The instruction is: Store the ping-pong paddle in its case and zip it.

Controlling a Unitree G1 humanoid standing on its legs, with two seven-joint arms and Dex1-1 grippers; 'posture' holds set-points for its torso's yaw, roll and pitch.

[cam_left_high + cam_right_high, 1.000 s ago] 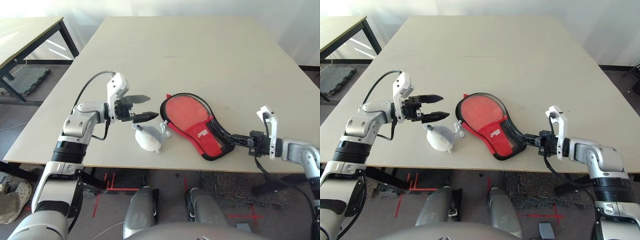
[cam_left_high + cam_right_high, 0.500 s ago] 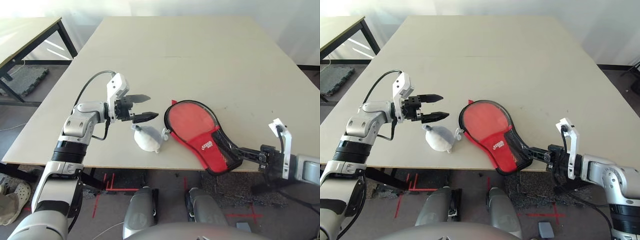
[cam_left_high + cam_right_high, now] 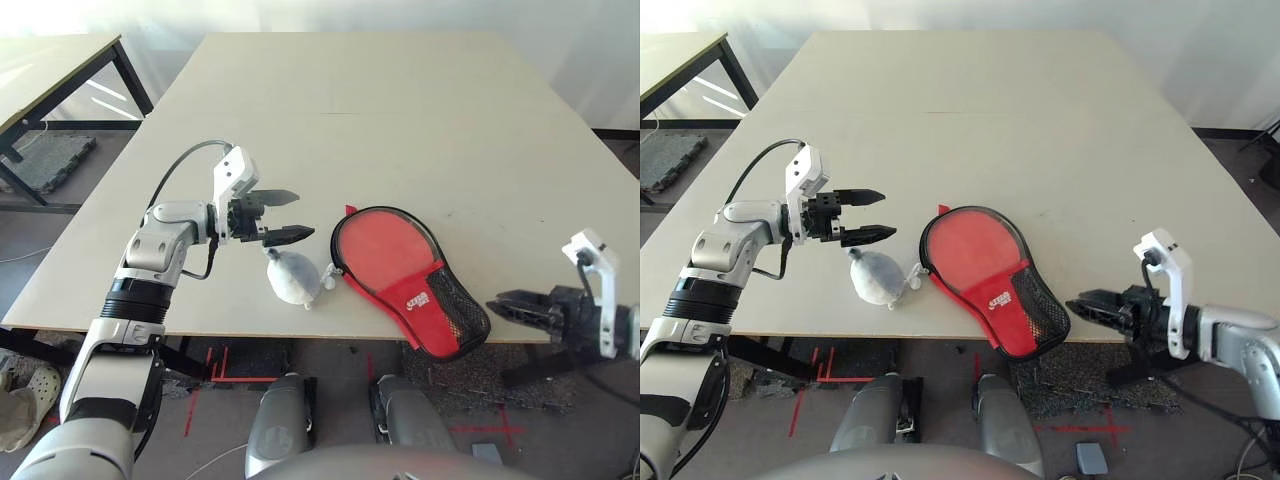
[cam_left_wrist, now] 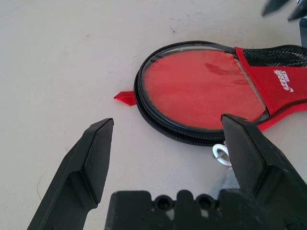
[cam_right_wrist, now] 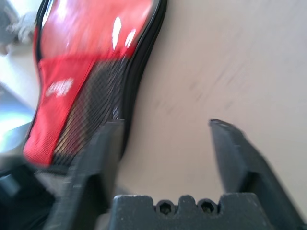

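Jaws of right gripper (image 3: 1092,302) released case (image 3: 992,278), now apart, backed off.

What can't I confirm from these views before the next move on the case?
- Ping-pong paddle's handle: covered by the mesh pocket end of the case in the head views, so how far in it sits is unclear.
- Zipper slider: too small to find on the case's black edge.
- Case's narrow end: blurred in the right wrist view.
- White pouch: mostly hidden behind a left finger in the left wrist view.
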